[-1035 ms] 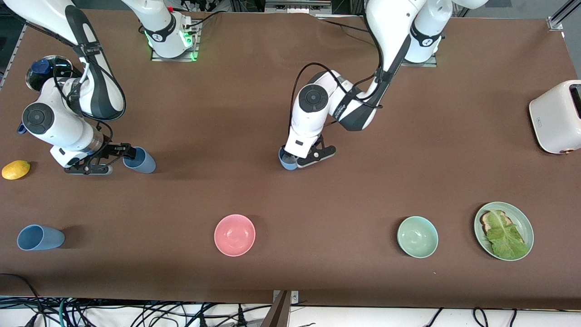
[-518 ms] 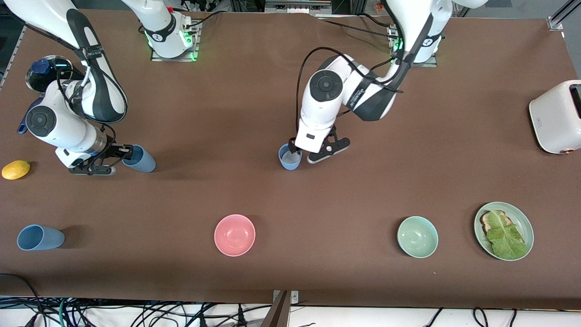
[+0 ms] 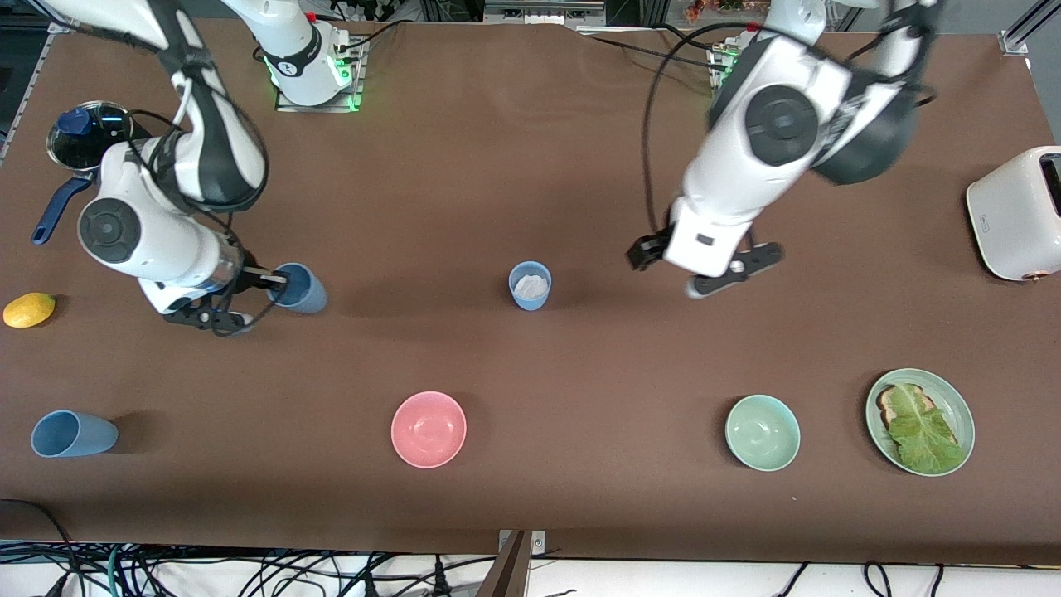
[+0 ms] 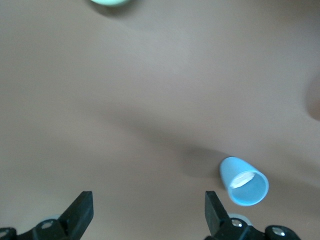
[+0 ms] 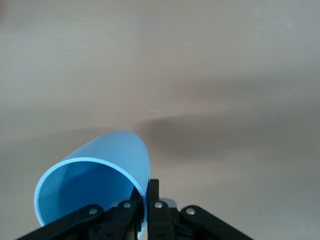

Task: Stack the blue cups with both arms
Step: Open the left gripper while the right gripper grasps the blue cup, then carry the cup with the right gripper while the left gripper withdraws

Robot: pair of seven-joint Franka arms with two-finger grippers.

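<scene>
One blue cup (image 3: 530, 285) stands upright at the table's middle; it also shows in the left wrist view (image 4: 243, 181). My left gripper (image 3: 684, 274) is open and empty in the air, over bare table toward the left arm's end from that cup; its fingers (image 4: 80, 215) stand wide apart. My right gripper (image 3: 269, 286) is shut on the rim of a second blue cup (image 3: 302, 288), held roughly upright; one finger is inside the cup (image 5: 95, 175), one outside. A third blue cup (image 3: 73, 434) stands upright near the front edge at the right arm's end.
A pink bowl (image 3: 428, 429), a mint bowl (image 3: 763, 432) and a green plate with toast and lettuce (image 3: 920, 421) line the front. A white toaster (image 3: 1015, 213) stands at the left arm's end. A lemon (image 3: 29, 309) and a navy lidded saucepan (image 3: 83, 137) lie at the right arm's end.
My left gripper let go of the middle cup, rose and swung toward the left arm's end. My right gripper carried its cup a little toward the table's middle.
</scene>
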